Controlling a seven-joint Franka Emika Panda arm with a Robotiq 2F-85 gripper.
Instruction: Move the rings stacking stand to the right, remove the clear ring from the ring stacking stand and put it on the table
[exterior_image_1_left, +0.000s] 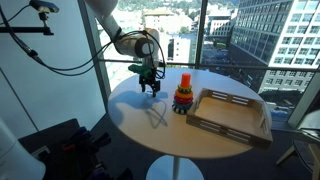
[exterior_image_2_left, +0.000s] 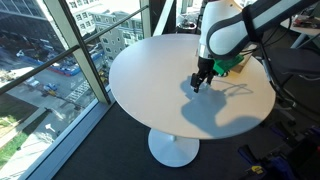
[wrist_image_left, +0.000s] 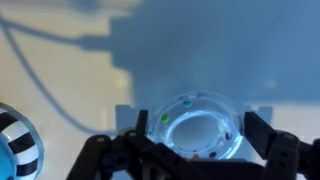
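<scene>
1. Tall windows with city blocks beyond them ring the scene.
2. Round, light-topped table (exterior_image_1_left: 135, 112) (exterior_image_2_left: 150, 70) carries everything; the rings stacking stand (exterior_image_1_left: 183, 96) sits upright near its middle.
3. A wooden tray (exterior_image_1_left: 228, 128) lies just beside the stand, on the side away from the arm.
4. The gripper (exterior_image_1_left: 150, 88) (exterior_image_2_left: 197, 86) (wrist_image_left: 197, 135) hangs low over the tabletop, near the stand but apart from it, on the side opposite the tray.
5. In the wrist view its fingers (wrist_image_left: 262, 135) sit tight against both sides of the clear ring (wrist_image_left: 170, 125) (blurred, with coloured specks inside), so the ring appears clamped between them, off the stand.
</scene>
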